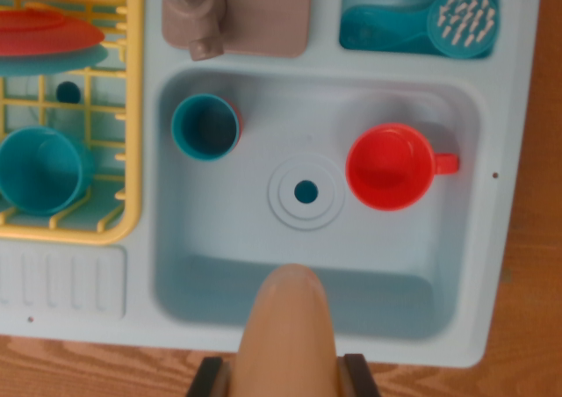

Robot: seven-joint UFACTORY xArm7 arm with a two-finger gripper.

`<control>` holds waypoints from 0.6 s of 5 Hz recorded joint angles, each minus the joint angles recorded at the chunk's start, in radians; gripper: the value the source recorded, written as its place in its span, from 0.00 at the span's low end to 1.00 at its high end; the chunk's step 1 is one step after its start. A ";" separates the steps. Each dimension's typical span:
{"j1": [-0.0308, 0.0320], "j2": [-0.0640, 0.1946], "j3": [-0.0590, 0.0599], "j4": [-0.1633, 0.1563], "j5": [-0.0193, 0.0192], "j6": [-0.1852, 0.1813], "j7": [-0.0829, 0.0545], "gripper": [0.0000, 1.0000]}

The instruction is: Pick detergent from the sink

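Gripper (286, 381) clamps tan detergent bottle (290, 335) above sink (219, 239) w/ 2 cups.

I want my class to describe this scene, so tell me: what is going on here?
A robot arm's wrist camera looks down into a toy sink. At the bottom edge, a tan, rounded bottle-like thing, presumably the detergent, sits between the dark fingers of the hand, apparently gripped. A teal cup and a red cup stand in the basin near the drain. A yellow rack holds dishes on the wrist view's left.

Toy kitchen, plastic sink (457, 327), dish rack (132, 133)
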 joint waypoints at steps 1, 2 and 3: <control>0.0000 0.000 0.000 0.000 0.0000 0.000 0.000 1.00; 0.0001 -0.006 0.000 0.019 -0.0007 0.025 0.000 1.00; 0.0001 -0.006 0.000 0.019 -0.0007 0.025 0.000 1.00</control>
